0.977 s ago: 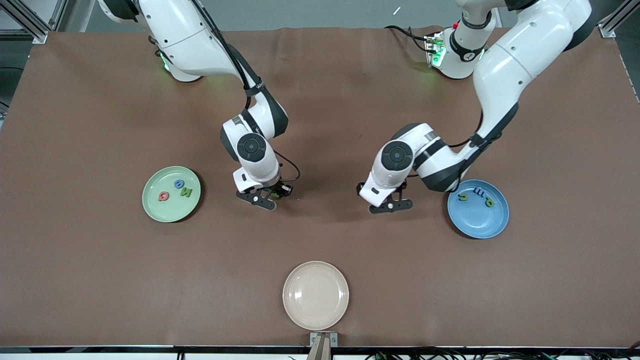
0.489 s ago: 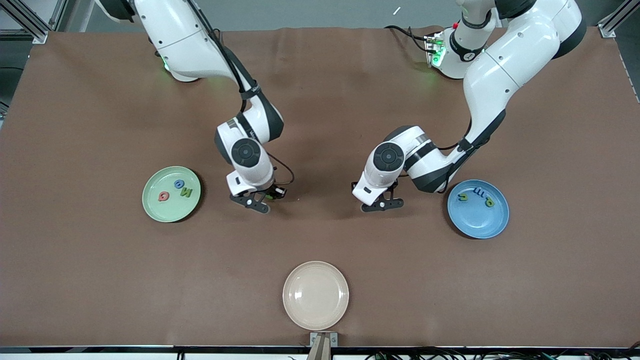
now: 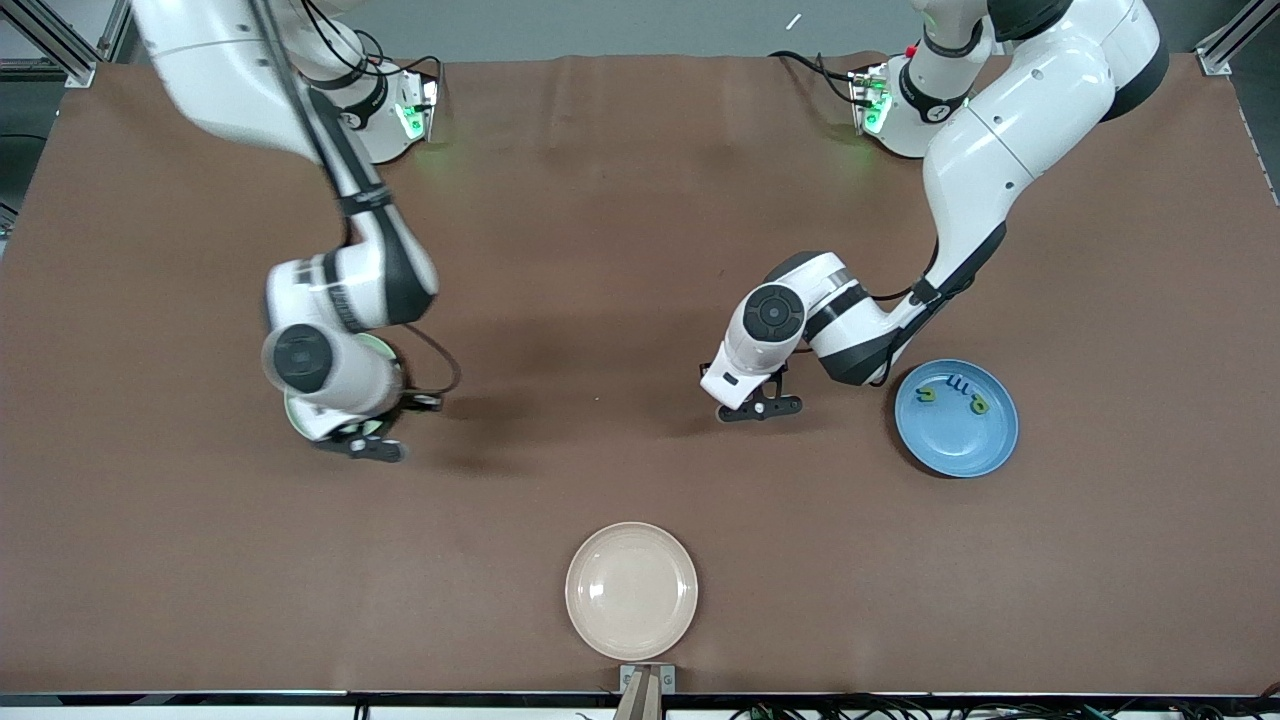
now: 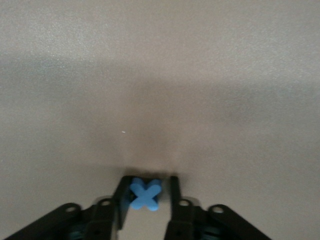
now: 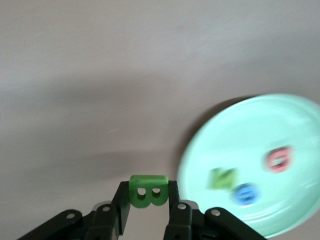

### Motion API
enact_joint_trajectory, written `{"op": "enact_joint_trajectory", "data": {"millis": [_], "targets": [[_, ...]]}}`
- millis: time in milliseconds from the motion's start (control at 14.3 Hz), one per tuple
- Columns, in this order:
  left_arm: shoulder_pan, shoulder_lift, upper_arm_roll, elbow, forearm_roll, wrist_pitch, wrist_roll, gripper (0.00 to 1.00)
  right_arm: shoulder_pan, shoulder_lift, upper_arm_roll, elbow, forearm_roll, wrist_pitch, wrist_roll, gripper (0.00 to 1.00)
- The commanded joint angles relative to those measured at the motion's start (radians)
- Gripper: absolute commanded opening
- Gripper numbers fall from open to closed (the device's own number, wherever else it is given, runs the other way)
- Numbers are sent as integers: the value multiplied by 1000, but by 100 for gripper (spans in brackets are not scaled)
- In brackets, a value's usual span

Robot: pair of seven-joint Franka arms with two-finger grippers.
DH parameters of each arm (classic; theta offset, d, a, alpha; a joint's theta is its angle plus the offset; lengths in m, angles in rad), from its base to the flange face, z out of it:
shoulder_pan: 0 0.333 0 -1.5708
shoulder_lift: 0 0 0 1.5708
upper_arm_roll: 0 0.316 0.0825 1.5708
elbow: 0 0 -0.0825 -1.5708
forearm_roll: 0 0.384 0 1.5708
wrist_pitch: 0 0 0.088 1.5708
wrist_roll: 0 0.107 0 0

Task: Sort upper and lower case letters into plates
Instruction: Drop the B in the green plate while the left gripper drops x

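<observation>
My right gripper [image 3: 365, 447] is shut on a green letter B [image 5: 148, 192] and hangs over the edge of the pale green plate [image 5: 240, 135], which my right arm mostly hides in the front view. On that plate lie a green letter [image 5: 221, 178], a blue O [image 5: 246, 193] and a pinkish red D [image 5: 279, 159]. My left gripper [image 3: 760, 407] is low over the bare table beside the blue plate [image 3: 956, 440], with a blue letter x [image 4: 145, 194] between its jaws. The blue plate holds two green letters [image 3: 928, 394] and a blue one [image 3: 957, 383].
A cream-beige plate [image 3: 631, 590] with nothing on it sits near the front edge at the table's middle. Brown table cloth [image 3: 600, 300] spreads between the two arms.
My right arm has swung from the table's middle toward its own end, carrying the green B over the pale green plate. My left gripper has shifted slightly toward the middle.
</observation>
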Motion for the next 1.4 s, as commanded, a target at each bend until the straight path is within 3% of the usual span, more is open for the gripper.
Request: {"op": "enact_joint_trajectory", "data": {"millis": [0, 209, 419, 698, 977, 1047, 1117, 1187, 1326], "targets": [[-6, -6, 13, -13, 1, -1, -5, 21, -94, -18, 23, -39, -55, 15, -125, 0], [8, -17, 12, -13, 1, -11, -34, 7, -191, -9, 25, -43, -64, 56, -269, 0], [41, -67, 3, -5, -1, -114, -11, 7, -220, 11, 26, -114, -60, 163, -279, 1], [278, -90, -150, -3, -1, -198, 139, 7, -183, 39, 35, -148, -47, 190, -275, 2], [443, -90, -190, -10, 7, -247, 320, 7, -173, 54, 37, -151, -47, 188, -268, 7], [483, -90, -201, -10, 15, -257, 356, 7, -174, 54, 37, -149, -47, 186, -268, 20], [509, -90, -203, -10, 18, -258, 388, 7, -176, 53, 37, -149, -47, 186, -268, 63], [535, -90, -203, -10, 21, -258, 423, 7, -177, 51, 37, -148, -47, 183, -268, 99], [592, -89, -203, -10, 36, -258, 489, 7, -179, 40, 37, -142, -47, 176, -269, 100]]}}
